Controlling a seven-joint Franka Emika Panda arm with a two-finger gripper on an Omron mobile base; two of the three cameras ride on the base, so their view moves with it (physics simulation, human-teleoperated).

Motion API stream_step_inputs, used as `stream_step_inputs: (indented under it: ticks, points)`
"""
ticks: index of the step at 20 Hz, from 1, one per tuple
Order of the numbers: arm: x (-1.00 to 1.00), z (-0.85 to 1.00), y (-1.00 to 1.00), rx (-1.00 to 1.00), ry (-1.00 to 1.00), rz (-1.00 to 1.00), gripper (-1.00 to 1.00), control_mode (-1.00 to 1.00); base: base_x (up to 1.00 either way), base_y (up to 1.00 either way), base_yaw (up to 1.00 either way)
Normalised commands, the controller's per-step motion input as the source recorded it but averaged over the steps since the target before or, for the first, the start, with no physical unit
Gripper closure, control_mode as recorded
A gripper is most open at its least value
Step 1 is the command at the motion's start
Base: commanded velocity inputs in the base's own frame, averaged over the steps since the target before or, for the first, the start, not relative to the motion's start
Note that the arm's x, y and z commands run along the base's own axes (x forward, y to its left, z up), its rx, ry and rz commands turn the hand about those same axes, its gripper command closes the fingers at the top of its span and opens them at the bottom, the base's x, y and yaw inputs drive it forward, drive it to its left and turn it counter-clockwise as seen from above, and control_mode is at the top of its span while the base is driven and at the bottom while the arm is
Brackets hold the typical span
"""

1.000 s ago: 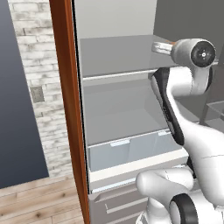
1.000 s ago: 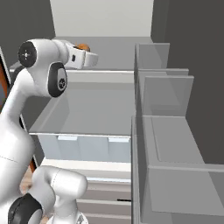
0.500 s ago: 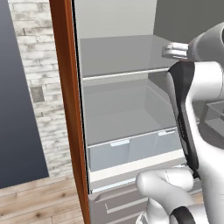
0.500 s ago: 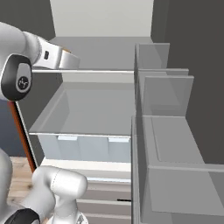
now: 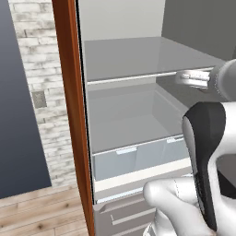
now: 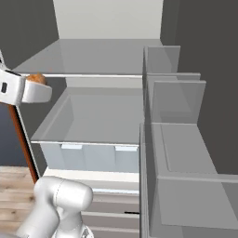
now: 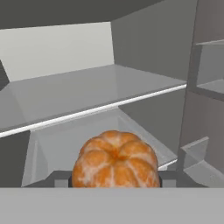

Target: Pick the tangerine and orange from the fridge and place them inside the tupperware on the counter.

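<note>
My gripper is shut on a ridged, segmented orange-coloured fruit, the tangerine, which sits between the two dark fingertips. In the right base view the gripper hangs at the far left, in front of the open fridge, with the tangerine poking out of its top. In the left base view the hand is level with the front edge of the upper shelf. The orange, the tupperware and the counter are out of view.
The fridge's brown side panel stands to the left, next to a brick wall. A translucent crisper drawer sits below the shelves, with grey drawers under it. The open door's shelves reach forward on the right.
The hand has drawn back out of the fridge with the tangerine held, moving left in the right base view and right in the left base view. The grip is unchanged.
</note>
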Motion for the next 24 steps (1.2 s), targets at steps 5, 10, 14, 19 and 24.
stream_step_inputs:
  ticks: [5, 10, 14, 19, 24]
  points:
    - [-0.18, -0.03, 0.08, 0.0, 0.01, 0.0, 1.0, 1.0, -0.65, 0.42, -0.06]
    - [0.0, 0.0, 0.0, 0.0, 0.0, 0.0, 1.0, 1.0, -0.7, 0.73, -0.27]
    - [0.0, 0.0, 0.0, 0.0, 0.0, 0.0, 1.0, 1.0, -0.79, 0.51, -0.51]
    - [0.0, 0.0, 0.0, 0.0, 0.0, 0.0, 1.0, 1.0, -0.9, 0.4, -0.66]
    - [0.0, 0.0, 0.0, 0.0, 0.0, 0.0, 1.0, 1.0, -0.95, 0.36, -0.82]
